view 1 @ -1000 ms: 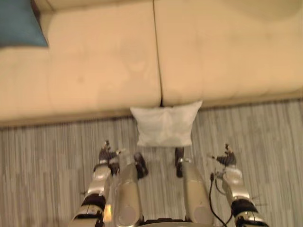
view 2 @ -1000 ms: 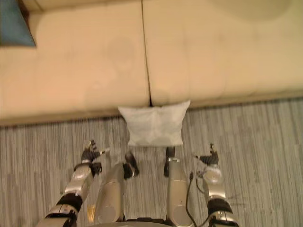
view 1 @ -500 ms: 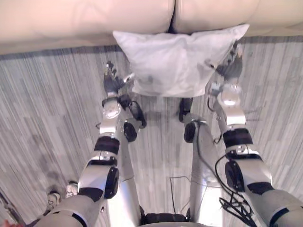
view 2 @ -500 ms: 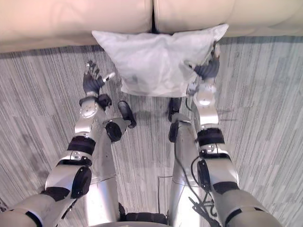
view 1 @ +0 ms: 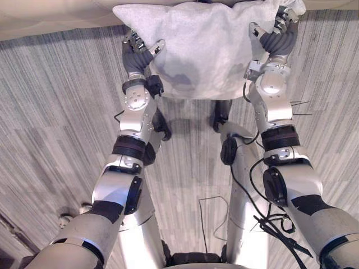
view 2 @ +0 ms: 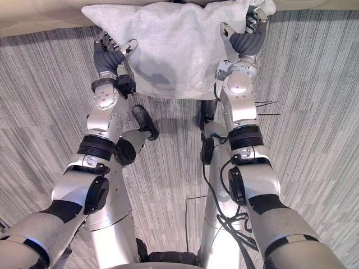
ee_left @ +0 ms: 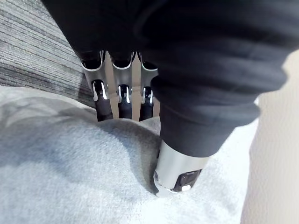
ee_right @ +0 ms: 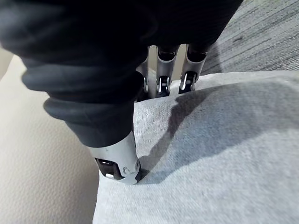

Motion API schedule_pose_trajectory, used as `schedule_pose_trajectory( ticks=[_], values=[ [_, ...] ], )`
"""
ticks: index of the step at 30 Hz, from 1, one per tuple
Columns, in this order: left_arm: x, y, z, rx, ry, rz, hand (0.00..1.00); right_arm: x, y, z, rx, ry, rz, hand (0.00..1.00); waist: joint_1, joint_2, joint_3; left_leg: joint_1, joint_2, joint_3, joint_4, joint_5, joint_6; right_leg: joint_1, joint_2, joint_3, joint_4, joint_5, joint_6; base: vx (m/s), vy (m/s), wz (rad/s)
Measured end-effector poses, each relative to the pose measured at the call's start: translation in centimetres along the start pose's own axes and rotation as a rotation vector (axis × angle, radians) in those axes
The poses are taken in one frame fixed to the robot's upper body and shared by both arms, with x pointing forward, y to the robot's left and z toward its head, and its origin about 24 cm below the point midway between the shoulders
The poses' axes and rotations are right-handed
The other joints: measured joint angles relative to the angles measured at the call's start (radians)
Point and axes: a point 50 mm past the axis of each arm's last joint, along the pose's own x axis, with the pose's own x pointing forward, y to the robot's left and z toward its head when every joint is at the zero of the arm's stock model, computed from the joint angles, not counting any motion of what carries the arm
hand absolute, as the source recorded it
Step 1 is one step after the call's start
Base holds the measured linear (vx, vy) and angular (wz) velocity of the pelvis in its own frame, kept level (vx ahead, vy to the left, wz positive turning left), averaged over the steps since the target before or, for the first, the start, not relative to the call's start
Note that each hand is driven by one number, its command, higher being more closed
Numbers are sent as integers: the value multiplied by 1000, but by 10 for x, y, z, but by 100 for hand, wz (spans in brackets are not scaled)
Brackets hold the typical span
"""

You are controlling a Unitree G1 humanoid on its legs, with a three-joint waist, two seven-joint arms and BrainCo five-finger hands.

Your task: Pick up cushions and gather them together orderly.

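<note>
Left eye view shows the pale cushion [view 1: 202, 50] against the sofa [view 1: 45, 14] front. The left hand [view 1: 136, 55] and right hand [view 1: 276, 40] each pinch a side edge, thumb on its face. It looks soft and light and will likely sag, so a deep hold on both edges suits it.

Head pair overhead; wrists close on cushion [ee_left: 70, 186]

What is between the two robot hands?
The white cushion, pinched at its side edges by the left robot hand and right robot hand; the left eye view shows it.
</note>
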Motion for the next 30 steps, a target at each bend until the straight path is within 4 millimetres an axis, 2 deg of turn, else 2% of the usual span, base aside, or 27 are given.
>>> schedule_pose_trajectory(
  ticks=[4,6,9,10,11,12,14,15,16,17,18,20,21,25,30],
  values=[
    [-4,-8,1,7,-13,-34,100,-12,3,-13,4,28,43,100,0,0,-2,53,10,-2,1,0,-1,55,10,-2,-3,0,0,-51,3,-4],
    [-13,-9,3,2,-42,-48,100,-24,3,-20,10,30,70,100,-1,0,-4,102,11,-1,-11,-1,-2,102,13,-3,-19,-1,-1,-57,-11,-6],
    [-33,-5,-6,-4,-50,-68,100,-51,1,-33,35,42,102,100,-4,0,-5,224,11,-1,-47,-9,-13,226,23,-7,-64,-3,-1,-42,-17,-8],
    [-44,-3,-13,-6,-40,-69,100,-63,-2,-39,44,51,111,100,-7,0,-7,284,10,-1,-71,-14,-22,289,27,-11,-91,-5,0,0,0,0],
    [-59,2,-25,3,-18,-69,100,-79,-5,-49,45,69,124,100,-13,-1,-64,308,6,0,-96,-13,-23,318,27,-17,-116,-4,-2,0,0,0],
    [-66,4,-32,4,-4,-70,100,-87,-8,-54,45,76,128,100,-16,-1,-97,317,5,0,-108,-12,-25,327,26,-20,-127,-4,-3,15,-19,11],
    [-82,7,-40,-1,18,-74,100,-104,-16,-59,64,90,124,100,-22,-1,-103,420,-9,4,-149,-9,-35,430,21,-27,-160,-9,-3,60,-20,13],
    [-99,10,-53,-6,62,-63,100,-120,-23,-68,66,123,135,100,-22,-1,-109,526,-23,10,-194,-9,-39,533,16,-29,-196,-18,4,108,-28,13],
    [-108,12,-58,-11,81,-55,100,-129,-25,-71,65,134,143,100,-26,-1,-118,565,-29,11,-214,-9,-39,571,12,-31,-211,-22,5,162,-30,15],
    [-129,17,-66,-39,116,-39,100,-149,-34,-76,68,150,163,100,-26,-2,-134,665,-40,18,-262,-10,-48,671,11,-35,-257,-27,8,154,-16,11],
    [-137,19,-70,-45,130,-31,100,-157,-37,-77,65,156,171,100,-25,-1,-144,697,-44,21,-280,-9,-49,703,10,-36,-273,-28,9,169,-4,6],
    [-165,34,-83,-49,196,4,100,-185,-43,-83,62,197,226,100,-24,0,-211,798,-51,34,-342,-8,-53,809,10,-50,-340,-31,15,208,21,8],
    [-174,39,-87,-45,221,15,100,-194,-45,-84,59,215,244,100,-24,-2,-221,844,-59,35,-368,-6,-55,856,8,-57,-362,-34,19,206,24,13],
    [-211,61,-105,-9,337,60,100,-224,-51,-99,48,313,301,100,-23,-2,-287,981,-103,41,-500,20,-81,985,-7,-64,-462,-31,29,190,16,12],
    [-225,72,-111,46,386,30,100,-234,-57,-118,-5,395,350,100,-26,-2,-297,1082,-131,48,-642,76,-95,1100,1,-71,-618,29,30,168,-2,5]
  ],
)
